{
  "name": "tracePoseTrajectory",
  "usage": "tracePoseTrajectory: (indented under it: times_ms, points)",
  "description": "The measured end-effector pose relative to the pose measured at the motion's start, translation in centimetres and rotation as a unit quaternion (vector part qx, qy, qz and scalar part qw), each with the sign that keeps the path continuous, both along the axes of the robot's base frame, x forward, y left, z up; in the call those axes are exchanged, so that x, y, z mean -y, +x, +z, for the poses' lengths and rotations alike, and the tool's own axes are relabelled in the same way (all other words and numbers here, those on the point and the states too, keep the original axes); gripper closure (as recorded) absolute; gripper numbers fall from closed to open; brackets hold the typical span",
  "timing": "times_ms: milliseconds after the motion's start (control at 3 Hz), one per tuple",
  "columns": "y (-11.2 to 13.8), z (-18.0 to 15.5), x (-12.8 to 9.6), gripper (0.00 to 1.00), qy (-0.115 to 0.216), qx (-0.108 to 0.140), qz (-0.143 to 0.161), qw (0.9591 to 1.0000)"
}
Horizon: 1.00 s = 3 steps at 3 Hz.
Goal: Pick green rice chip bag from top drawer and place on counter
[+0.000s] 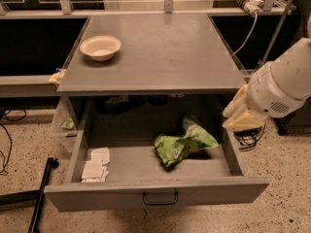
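Locate the green rice chip bag [183, 144] inside the open top drawer [155, 194]; it lies crumpled on the drawer floor, right of centre. The white paper packets [96, 165] lie at the drawer's front left, well apart from the bag. The pincer [238, 116], on the white arm [284, 86], hangs beside the drawer's right wall, not touching the bag; you cannot tell its state. A pale bowl [100, 47] sits rear left on the desk [165, 62].
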<state>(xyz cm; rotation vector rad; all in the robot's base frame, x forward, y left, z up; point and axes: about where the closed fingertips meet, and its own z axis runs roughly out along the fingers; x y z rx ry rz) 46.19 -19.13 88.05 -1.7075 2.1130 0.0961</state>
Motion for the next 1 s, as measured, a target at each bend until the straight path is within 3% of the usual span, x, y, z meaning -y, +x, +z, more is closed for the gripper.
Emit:
tracePoseTrajectory:
  times_ms: [333,667,1000]
  points:
    - [2.4,-5.5,-2.7,0.88,0.057,0.02,0.031,0.9977]
    - [5.5,-9.3,-5.6,1.0,0.103,0.05,0.063,0.9914]
    - [6.2,-9.9,-5.8,1.0,0.106,0.058,0.068,0.9904]
